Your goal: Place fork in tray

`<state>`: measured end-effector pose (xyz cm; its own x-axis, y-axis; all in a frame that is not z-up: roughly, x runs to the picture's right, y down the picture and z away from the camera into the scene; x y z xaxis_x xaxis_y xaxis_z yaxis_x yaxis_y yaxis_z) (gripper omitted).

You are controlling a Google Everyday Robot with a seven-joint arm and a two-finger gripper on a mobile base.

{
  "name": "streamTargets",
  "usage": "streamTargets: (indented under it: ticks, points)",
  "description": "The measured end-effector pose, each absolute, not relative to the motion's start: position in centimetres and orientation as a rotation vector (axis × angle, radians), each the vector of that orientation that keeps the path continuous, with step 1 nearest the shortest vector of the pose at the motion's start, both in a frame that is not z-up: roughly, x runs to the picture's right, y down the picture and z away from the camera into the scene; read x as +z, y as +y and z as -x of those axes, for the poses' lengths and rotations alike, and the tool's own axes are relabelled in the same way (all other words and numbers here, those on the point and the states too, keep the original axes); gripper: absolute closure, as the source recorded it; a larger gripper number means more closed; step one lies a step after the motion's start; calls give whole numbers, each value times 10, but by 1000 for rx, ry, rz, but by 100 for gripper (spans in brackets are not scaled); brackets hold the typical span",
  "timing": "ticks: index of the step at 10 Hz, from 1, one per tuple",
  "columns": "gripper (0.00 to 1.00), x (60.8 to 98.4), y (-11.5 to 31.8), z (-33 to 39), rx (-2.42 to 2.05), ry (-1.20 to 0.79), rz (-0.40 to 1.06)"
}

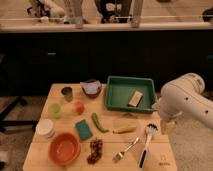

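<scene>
The silver fork (126,149) lies on the wooden table near the front edge, right of centre, angled with its tines toward the front left. The green tray (113,95) stands at the back right of the table with a tan block (135,98) inside it. My white arm comes in from the right. Its gripper (163,124) hangs over the table's right edge, in front of the tray and to the right of and behind the fork, apart from both.
A black-handled dish brush (146,142) lies just right of the fork. A yellow piece (124,129), a green pepper (98,122), a teal sponge (83,129), grapes (94,150), an orange bowl (64,148) and several cups fill the left and middle.
</scene>
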<state>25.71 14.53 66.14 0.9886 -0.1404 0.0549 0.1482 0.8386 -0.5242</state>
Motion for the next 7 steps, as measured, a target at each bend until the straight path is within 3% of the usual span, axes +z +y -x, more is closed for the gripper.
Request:
streamTargets:
  ticks: [7]
  points:
    - [20,657,209,-209,-325,-50,597]
